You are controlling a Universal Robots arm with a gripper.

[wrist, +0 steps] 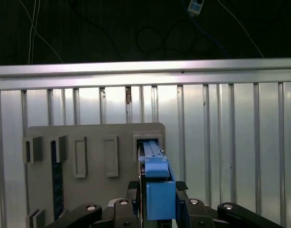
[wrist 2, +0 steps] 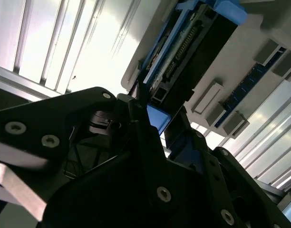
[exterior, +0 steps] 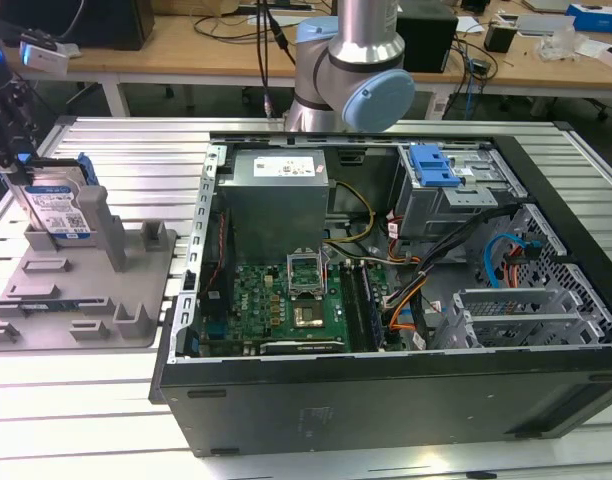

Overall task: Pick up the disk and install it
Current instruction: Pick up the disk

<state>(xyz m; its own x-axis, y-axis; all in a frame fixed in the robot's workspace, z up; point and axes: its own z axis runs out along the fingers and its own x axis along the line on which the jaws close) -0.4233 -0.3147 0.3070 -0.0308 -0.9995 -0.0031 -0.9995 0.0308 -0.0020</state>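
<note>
on the grey holder plate (exterior: 86, 295), in the exterior view, the disk (exterior: 61, 208) stands upright on its edge in a raised slot, its white-and-blue label facing outward. the open computer case (exterior: 386, 400) lies just beside the plate. the black gripper (exterior: 21, 160) is at the disk's top edge, on the side of the plate away from the case, and the arm's grey and pale blue joint (exterior: 361, 85) rises behind the case.

in the second wrist view, the gripper (wrist 2: 155, 116) is seen from behind its dark fingers (wrist 2: 138, 118), which are closed on the blue carrier bracket of the disk (wrist 2: 193, 42). the disk is seated in the holder plate (wrist 2: 274, 23).

in the first wrist view, looking down on the plate (wrist: 93, 142), the disk (wrist: 152, 152) is edge-on in its slot. the gripper (wrist: 160, 192) clamps the blue bracket from both sides, with a finger (wrist: 181, 186) against each face
</note>
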